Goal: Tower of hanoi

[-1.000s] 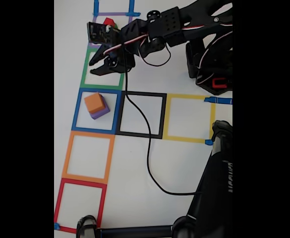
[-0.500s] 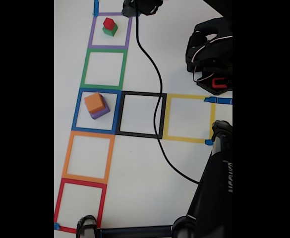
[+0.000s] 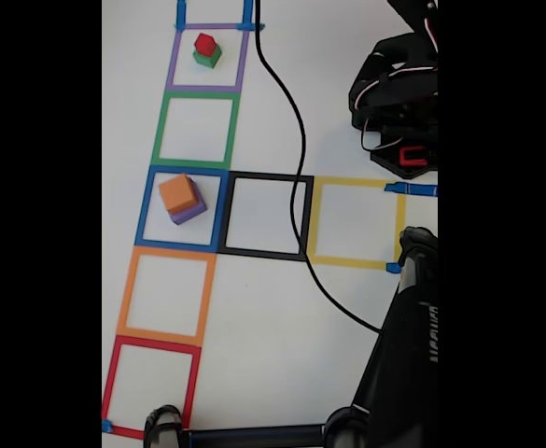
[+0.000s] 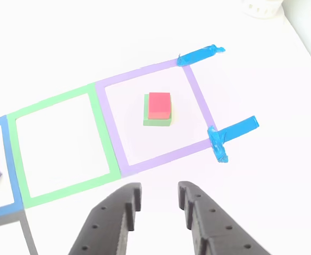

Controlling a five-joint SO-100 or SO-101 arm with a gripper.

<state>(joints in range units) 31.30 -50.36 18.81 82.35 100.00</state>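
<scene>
**Lettering on the black stand, unreadable**

The only lettering in either view ran sideways in white along the black stand [image 3: 413, 345] at the lower right of the fixed view. It was too blurred to read. Nothing else carried any text, numbers or signs.

Tool [image 4: 156, 197] at the other view's lower edge, jaws parted, nothing between them.

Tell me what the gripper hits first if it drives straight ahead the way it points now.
Probably the red block stacked on the green block in the purple square. The gripper is open and aimed there, though its height is unclear.
</scene>
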